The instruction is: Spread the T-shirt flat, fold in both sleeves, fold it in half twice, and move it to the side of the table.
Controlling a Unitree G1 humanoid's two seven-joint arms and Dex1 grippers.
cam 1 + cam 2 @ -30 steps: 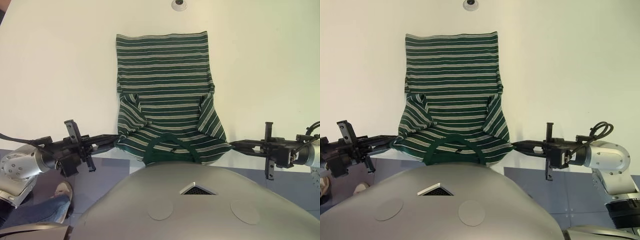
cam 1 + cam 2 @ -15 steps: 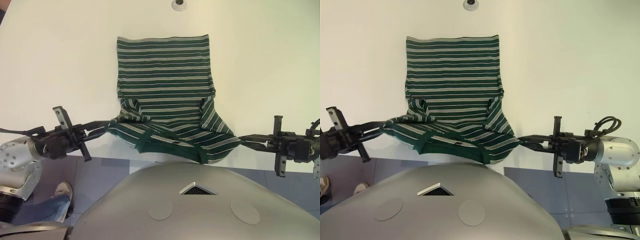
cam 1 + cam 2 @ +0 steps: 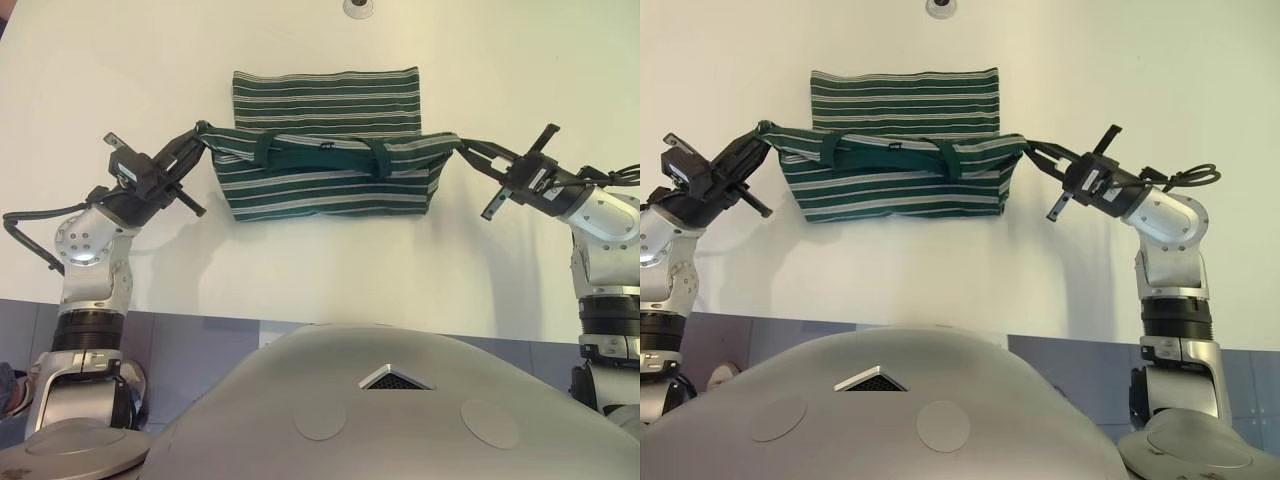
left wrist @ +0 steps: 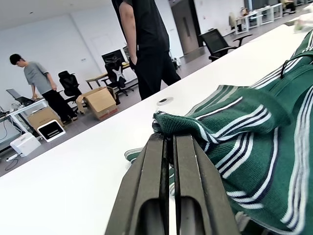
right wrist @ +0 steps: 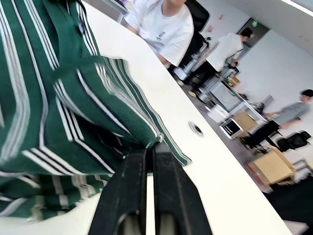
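Left eye view: the green striped T-shirt [image 3: 325,185] lies far out on the white surface [image 3: 120,250]. Its collar edge is lifted over the far half and stretched taut between the left end effector [image 3: 203,131] and the right end effector [image 3: 460,143].

Left wrist view: the fingers [image 4: 151,186] are pressed together, pinching a shoulder corner.

Right wrist view: this end effector's fingers [image 5: 168,191] clamp the other corner.

1. Left arm [image 3: 88,250]: silver-grey rounded housings, small screws, black cable [image 3: 25,232].
2. Right arm [image 3: 605,225]: matching silver housings, looped black cable [image 3: 1188,177].
3. Left gripper [image 3: 200,131] and right gripper [image 3: 462,144]: black, 2 long slim fingers each.
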